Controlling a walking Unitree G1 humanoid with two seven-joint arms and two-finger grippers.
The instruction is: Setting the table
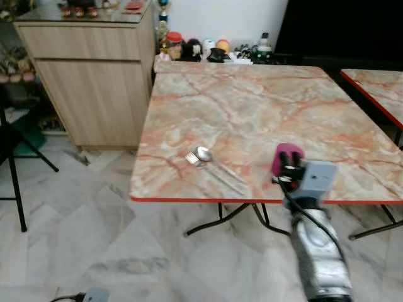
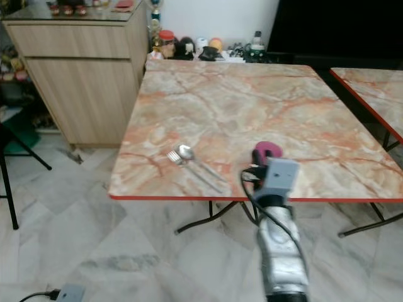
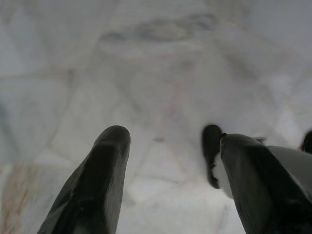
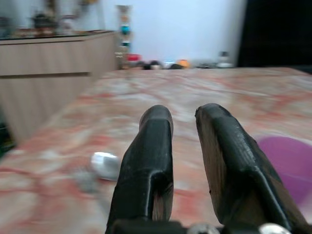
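The room has a pale marble tile floor (image 1: pixel 94 245) and a white back wall. A wooden cabinet (image 1: pixel 94 75) stands at the left, and small jars and toys (image 1: pixel 208 50) crowd a ledge against the wall behind the table.

The table (image 1: pixel 264 107) is square, its top orange-veined marble with a red rim, on black folding legs. A second table (image 1: pixel 378 88) of the same kind stands just beside its right edge.

The right arm (image 1: pixel 321 258) reaches up from below to the table's near edge, right of the middle. The right gripper (image 4: pixel 183 146) hangs over that edge, its two black fingers a narrow gap apart with nothing between them.

A purple bowl (image 1: pixel 286 157) sits on the top near the near edge, just beyond the gripper and a little to its right; whether they touch cannot be told.

A spoon (image 1: pixel 211 160) and a fork (image 1: pixel 208 170) lie side by side near the near edge, left of the middle and apart from the gripper on its left. Their long axes run diagonally, heads toward the far left, handles toward the near right.

The left gripper (image 3: pixel 165 165) hangs over the floor, fingers wide apart and empty.
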